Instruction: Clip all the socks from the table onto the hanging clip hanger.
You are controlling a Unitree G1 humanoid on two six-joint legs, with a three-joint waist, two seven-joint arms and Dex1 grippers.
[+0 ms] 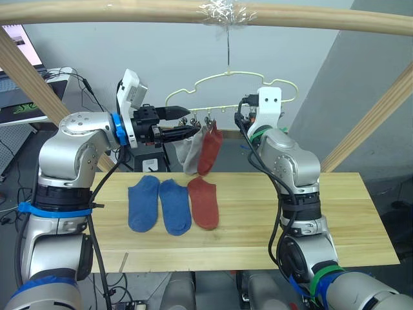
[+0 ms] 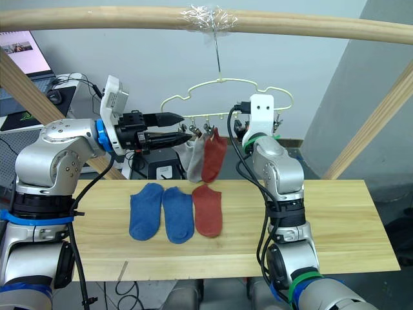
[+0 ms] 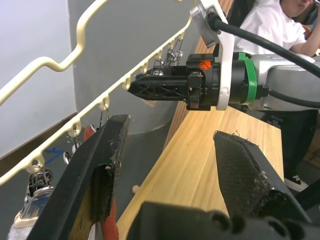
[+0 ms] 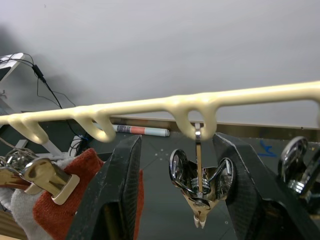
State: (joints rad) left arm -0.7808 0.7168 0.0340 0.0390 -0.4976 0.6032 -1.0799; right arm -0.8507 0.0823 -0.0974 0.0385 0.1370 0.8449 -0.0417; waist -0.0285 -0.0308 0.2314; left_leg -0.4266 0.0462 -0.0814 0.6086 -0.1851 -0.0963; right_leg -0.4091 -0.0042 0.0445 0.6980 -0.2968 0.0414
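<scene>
Right gripper: the black two-fingered right gripper (image 4: 175,190) is raised to the hanger's clip row, fingers spread, holding nothing; a free shiny metal clip (image 4: 199,186) hangs squarely between the two fingers, untouched.
Left gripper: the black two-fingered left gripper (image 2: 173,129) is at the same height, fingers apart and empty, pointing along the clip row toward the three hung socks.
Hanger: the thin pale yellow-green wire clip hanger (image 1: 227,81) hangs by its hook from the round wooden pole (image 1: 97,10); its row of clips runs left to right between the two grippers.
Hung socks: two light grey socks (image 1: 191,152) and a rust-red sock (image 1: 210,150) hang side by side, touching, just past the left fingertips.
Socks on table: two blue fabric ankle socks (image 1: 159,203) and one rust-red ankle sock (image 1: 204,201) lie flat in a row on the light wood table (image 1: 335,213), long axes running away from the robot, nearer the robot than the hung socks.
Deciding relation: the remaining socks lie well below both grippers and to the robot's left of centre; judged nearer the left arm, while the right gripper is placed to work the free clip.
Second grey sock: hangs beside the first.
</scene>
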